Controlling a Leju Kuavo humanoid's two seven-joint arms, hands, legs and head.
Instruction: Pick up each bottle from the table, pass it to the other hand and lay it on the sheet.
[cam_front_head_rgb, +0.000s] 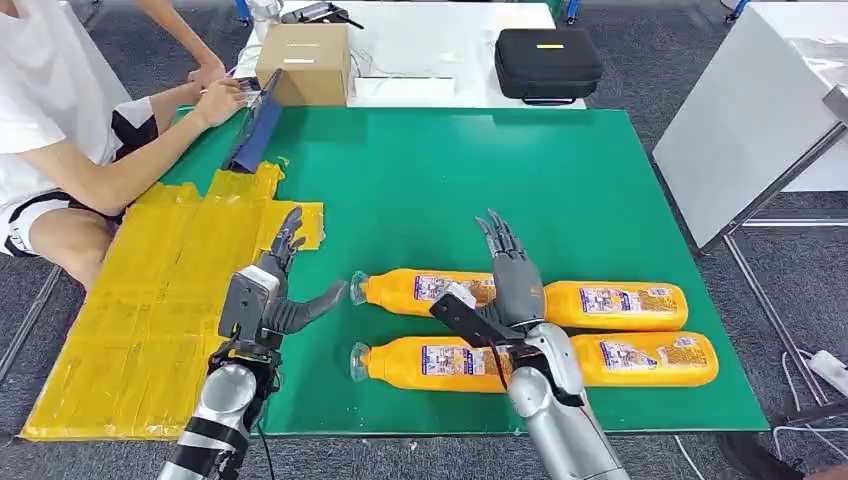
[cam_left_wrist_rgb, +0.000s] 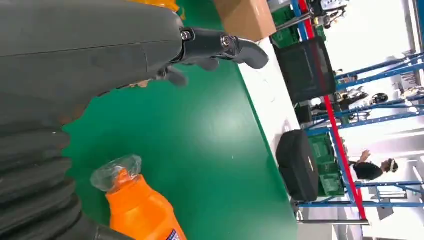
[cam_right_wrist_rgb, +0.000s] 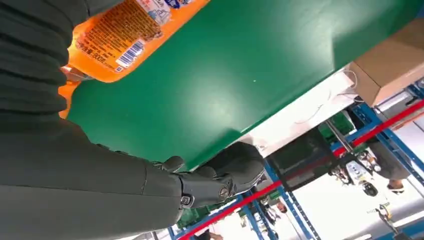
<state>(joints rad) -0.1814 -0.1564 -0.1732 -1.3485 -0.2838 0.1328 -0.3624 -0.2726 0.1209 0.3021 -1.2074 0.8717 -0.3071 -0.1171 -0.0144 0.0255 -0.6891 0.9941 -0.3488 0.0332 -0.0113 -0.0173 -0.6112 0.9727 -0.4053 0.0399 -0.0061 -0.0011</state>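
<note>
Several orange bottles with clear-wrapped caps lie on their sides in two rows on the green mat (cam_front_head_rgb: 450, 180). The far row's left bottle (cam_front_head_rgb: 420, 291) and the near row's left bottle (cam_front_head_rgb: 430, 362) point their caps at my left hand (cam_front_head_rgb: 283, 285). That hand is open, fingers spread, hovering at the mat's left edge just short of the caps. My right hand (cam_front_head_rgb: 512, 272) is open, fingers straight, above the far row where two bottles (cam_front_head_rgb: 620, 305) meet. The left wrist view shows a bottle (cam_left_wrist_rgb: 142, 212) below my left hand (cam_left_wrist_rgb: 100, 55). The right wrist view shows a labelled bottle (cam_right_wrist_rgb: 125, 40) beside my right hand (cam_right_wrist_rgb: 125, 185).
The yellow sheet (cam_front_head_rgb: 160, 300) lies left of the mat. A person (cam_front_head_rgb: 60, 120) sits beside it, hands at a blue object (cam_front_head_rgb: 255, 130). A cardboard box (cam_front_head_rgb: 305, 62) and a black case (cam_front_head_rgb: 548, 62) stand on the white table behind. A white table (cam_front_head_rgb: 760, 110) stands to the right.
</note>
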